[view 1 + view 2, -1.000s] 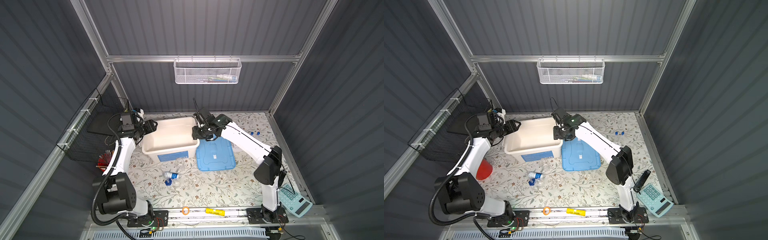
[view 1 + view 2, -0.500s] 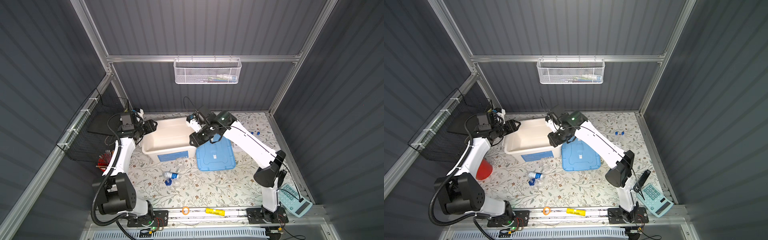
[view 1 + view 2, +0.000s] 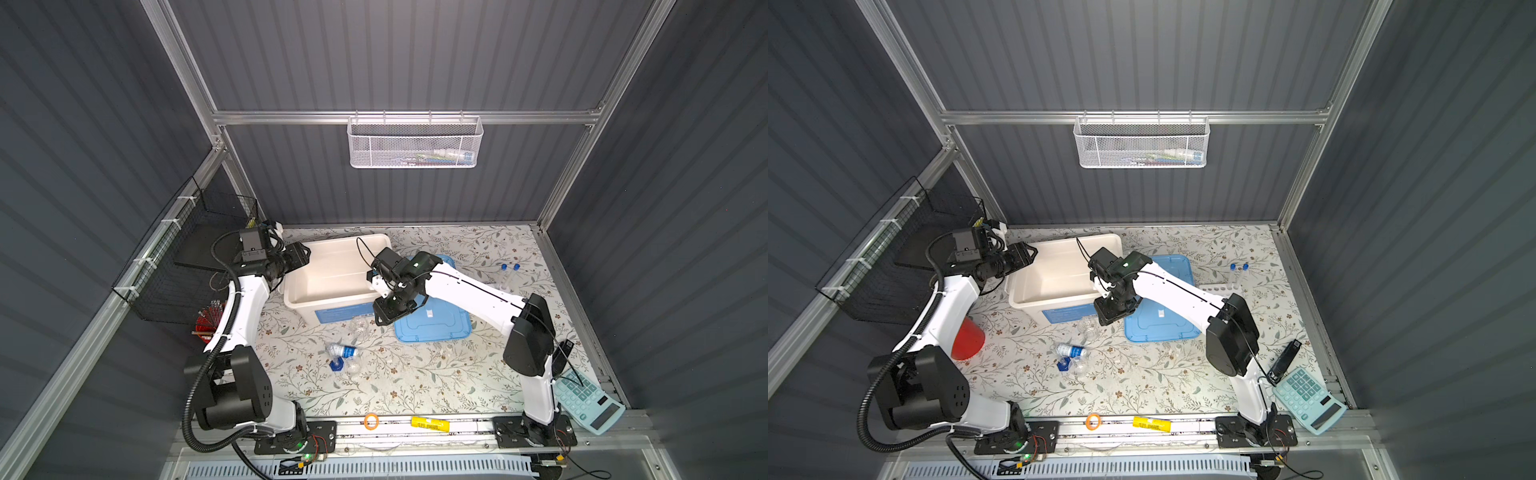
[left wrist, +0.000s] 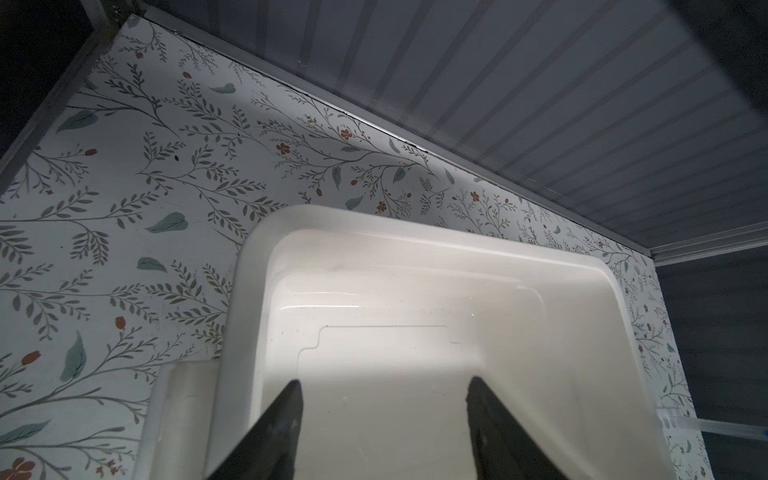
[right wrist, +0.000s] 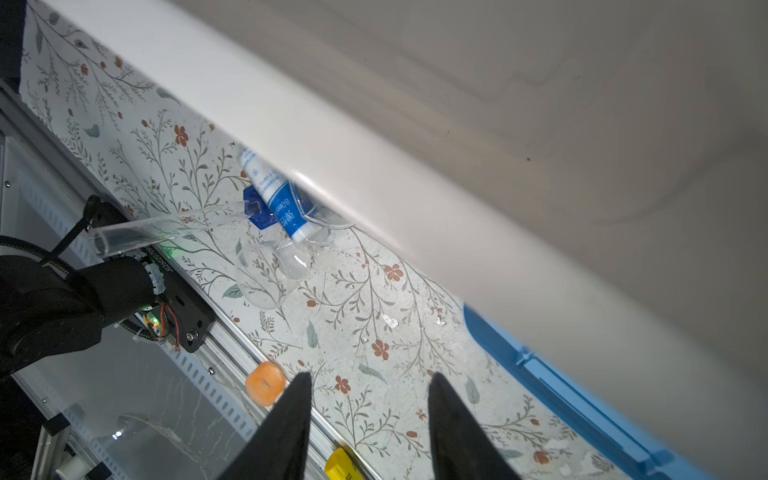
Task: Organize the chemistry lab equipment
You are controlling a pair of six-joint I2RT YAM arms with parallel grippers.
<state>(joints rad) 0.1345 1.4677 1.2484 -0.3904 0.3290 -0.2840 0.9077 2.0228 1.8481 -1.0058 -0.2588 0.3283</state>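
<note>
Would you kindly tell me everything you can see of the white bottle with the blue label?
The bottle is small, white and plastic-looking, wrapped in a label that is part white, part blue, with print. It lies on its side on the floral table, in front of the bin, among clear glassware: a flask at one end, a blue hexagonal base alongside. Nothing holds it.

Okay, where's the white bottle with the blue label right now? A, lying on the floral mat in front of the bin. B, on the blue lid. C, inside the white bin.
A: in both top views the white blue-labelled bottle lies on the floral mat in front of the white bin, clear of the blue lid.
</note>
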